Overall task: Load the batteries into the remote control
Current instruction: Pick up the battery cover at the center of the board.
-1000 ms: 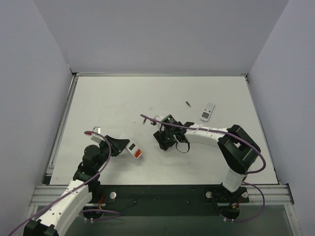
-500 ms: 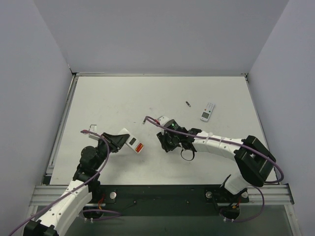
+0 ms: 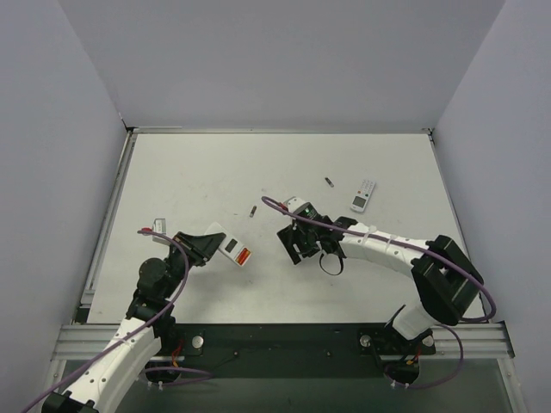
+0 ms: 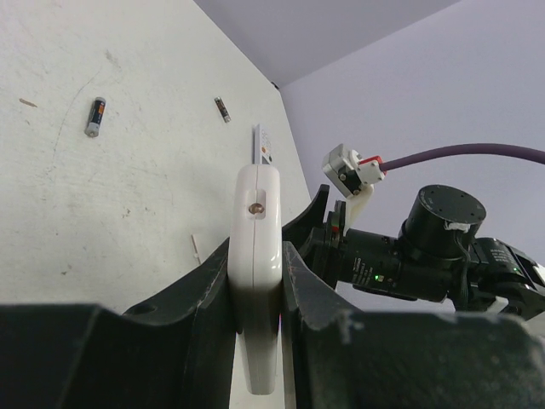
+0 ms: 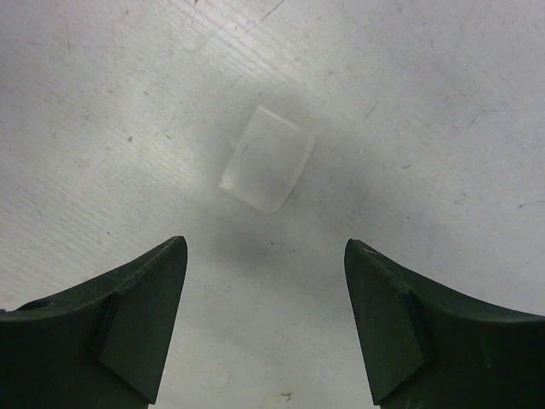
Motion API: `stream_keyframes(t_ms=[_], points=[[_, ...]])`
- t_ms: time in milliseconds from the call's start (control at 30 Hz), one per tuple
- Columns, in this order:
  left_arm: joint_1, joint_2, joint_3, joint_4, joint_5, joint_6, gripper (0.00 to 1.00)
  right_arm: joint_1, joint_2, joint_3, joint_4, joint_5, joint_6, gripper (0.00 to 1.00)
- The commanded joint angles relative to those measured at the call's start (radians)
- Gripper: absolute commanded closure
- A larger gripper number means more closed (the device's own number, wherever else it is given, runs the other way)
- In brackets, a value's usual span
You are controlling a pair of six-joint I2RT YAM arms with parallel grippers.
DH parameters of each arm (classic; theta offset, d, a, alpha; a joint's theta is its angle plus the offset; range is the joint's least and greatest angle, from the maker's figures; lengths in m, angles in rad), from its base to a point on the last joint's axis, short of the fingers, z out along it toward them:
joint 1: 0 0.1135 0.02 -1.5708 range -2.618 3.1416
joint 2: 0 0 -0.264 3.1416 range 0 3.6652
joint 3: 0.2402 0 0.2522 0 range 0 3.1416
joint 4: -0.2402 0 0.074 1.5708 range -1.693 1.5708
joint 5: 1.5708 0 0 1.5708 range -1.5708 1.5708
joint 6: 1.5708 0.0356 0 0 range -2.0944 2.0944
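A: Left gripper (image 4: 255, 266) pinches the remote (image 4: 256, 200) by its edges. Right gripper (image 5: 264, 247)?
B: Spread wide, with the cover (image 5: 267, 159) just beyond its tips. Lift straight up without nudging it.

Nothing can be read anywhere in these views: no text, brand, number or sign. In the top view the remote control (image 3: 233, 250) shows a small dark screen and a red patch, but any print on them is too small to make out. The white-faced remote (image 3: 363, 195) has grey buttons whose markings cannot be read. In the left wrist view the dark cylinder (image 4: 94, 116) has a lighter band near one end, with no legible lettering. The pale plastic piece (image 5: 267, 159) bears only a faint curved mark, no characters.
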Motion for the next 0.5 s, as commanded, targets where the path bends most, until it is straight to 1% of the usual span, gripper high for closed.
stream_keyframes(t_ms=[0,33,67,100,133,233,300,467], points=[[0.001,-0.017,-0.125,0.036,0.004,-0.011,1.00,-0.032,0.042,0.077,-0.046,-0.090,-0.079,0.29],[0.001,-0.017,-0.124,0.036,0.007,-0.011,1.00,-0.038,0.051,0.088,-0.043,-0.111,-0.126,0.29],[0.001,-0.020,-0.125,0.036,0.008,-0.013,1.00,-0.044,0.069,0.106,-0.038,-0.134,-0.139,0.28],[0.001,-0.020,-0.125,0.036,0.011,-0.013,1.00,-0.058,0.081,0.118,-0.038,-0.171,-0.172,0.26],[0.001,-0.020,-0.127,0.035,0.011,-0.013,1.00,-0.067,0.094,0.129,-0.037,-0.200,-0.226,0.26],[0.001,-0.025,-0.127,0.035,0.019,-0.016,1.00,-0.107,0.141,0.169,-0.043,-0.301,-0.302,0.25],[0.001,-0.031,-0.125,0.030,0.024,-0.018,1.00,-0.128,0.176,0.194,-0.049,-0.367,-0.329,0.25],[0.001,-0.060,-0.125,0.010,0.025,-0.014,1.00,-0.162,0.247,0.249,-0.089,-0.435,-0.404,0.25]])
